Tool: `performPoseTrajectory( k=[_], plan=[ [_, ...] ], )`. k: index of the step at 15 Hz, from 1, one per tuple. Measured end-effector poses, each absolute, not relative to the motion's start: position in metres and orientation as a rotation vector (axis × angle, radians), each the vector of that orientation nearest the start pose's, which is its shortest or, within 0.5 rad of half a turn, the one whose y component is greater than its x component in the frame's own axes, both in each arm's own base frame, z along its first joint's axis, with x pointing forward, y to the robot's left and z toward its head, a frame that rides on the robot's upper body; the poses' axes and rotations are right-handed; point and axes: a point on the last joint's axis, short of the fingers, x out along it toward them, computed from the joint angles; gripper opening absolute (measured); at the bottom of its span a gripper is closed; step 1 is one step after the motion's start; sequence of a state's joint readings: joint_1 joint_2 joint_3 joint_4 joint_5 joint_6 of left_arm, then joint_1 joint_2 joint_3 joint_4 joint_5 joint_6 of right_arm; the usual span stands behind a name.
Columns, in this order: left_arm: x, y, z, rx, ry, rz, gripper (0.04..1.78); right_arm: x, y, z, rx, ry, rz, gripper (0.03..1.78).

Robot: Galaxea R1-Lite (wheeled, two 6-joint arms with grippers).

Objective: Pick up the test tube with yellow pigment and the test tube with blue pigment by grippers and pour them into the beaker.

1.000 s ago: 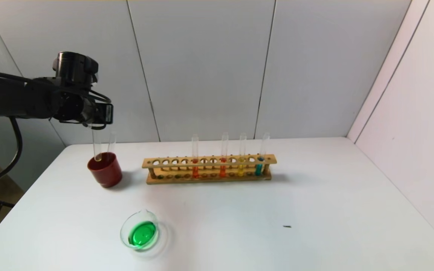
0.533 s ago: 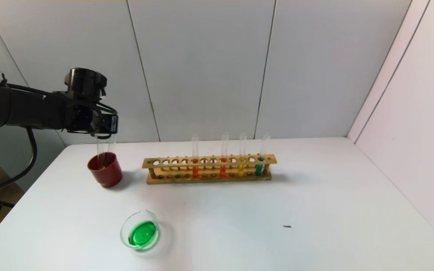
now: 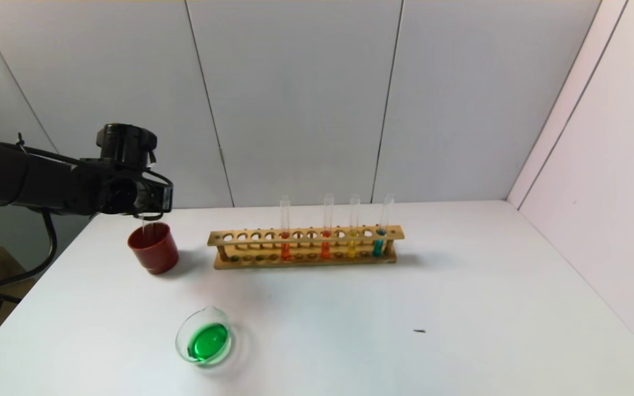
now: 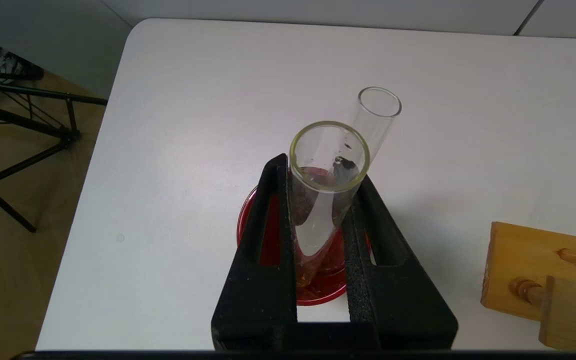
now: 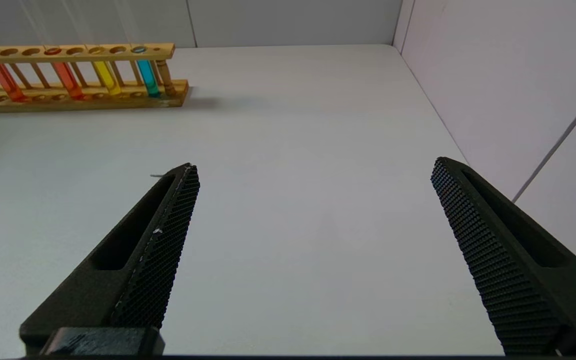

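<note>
Red cup (image 3: 153, 246): two emptied glass tubes; the left pincer (image 4: 318, 200) is clamped on one (image 4: 325, 185), its base down in the cup.
Beaker (image 3: 205, 336): green liquid, near the surface's (image 3: 460, 308) front.
Rack (image 3: 306, 246): orange-red tubes, yellow tube (image 3: 352, 234), blue tube (image 3: 381, 231), well apart from both pincers.
Right pincer (image 5: 313, 215): spread wide, seen only by its wrist camera.
Left wrist view: second tube (image 4: 375, 120) leans alongside.

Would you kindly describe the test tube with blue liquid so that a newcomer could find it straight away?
Look at the long wooden rack across the back of the white table. Four tubes stand in it; the blue tube is the last one, at the end farthest from the red cup. Beside it is a yellow tube, then two orange-red ones.
</note>
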State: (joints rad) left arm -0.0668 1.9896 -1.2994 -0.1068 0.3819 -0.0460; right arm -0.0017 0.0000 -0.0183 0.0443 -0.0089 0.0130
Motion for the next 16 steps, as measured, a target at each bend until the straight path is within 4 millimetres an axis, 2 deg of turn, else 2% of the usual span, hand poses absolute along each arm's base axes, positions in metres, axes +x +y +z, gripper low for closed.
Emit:
performPoseTrajectory(
  k=[2, 4, 7, 9, 11, 13, 16],
  plan=[
    [0.385, -0.015, 0.162, 0.084, 0.559, 0.325, 0.37, -0.024, 0.0, 0.076, 0.013, 0.026, -0.011, 1.7],
    [0.38, -0.013, 0.162, 0.079, 0.565, 0.315, 0.54, -0.024, 0.0, 0.076, 0.013, 0.026, -0.01, 1.7],
    [0.373, -0.011, 0.167, 0.073, 0.556, 0.311, 1.0, -0.024, 0.0, 0.076, 0.013, 0.026, -0.01, 1.7],
    [0.367, -0.01, 0.178, 0.071, 0.531, 0.309, 1.34, -0.024, 0.0, 0.076, 0.013, 0.026, -0.011, 1.7],
    [0.356, -0.01, 0.192, 0.077, 0.5, 0.306, 1.57, -0.024, 0.0, 0.076, 0.013, 0.026, -0.011, 1.7],
    [0.34, -0.01, 0.207, 0.081, 0.467, 0.299, 1.71, -0.024, 0.0, 0.076, 0.013, 0.026, -0.01, 1.7],
    [0.309, -0.011, 0.23, 0.09, 0.409, 0.286, 1.75, -0.024, 0.0, 0.076, 0.013, 0.026, -0.011, 1.7]
  ],
)
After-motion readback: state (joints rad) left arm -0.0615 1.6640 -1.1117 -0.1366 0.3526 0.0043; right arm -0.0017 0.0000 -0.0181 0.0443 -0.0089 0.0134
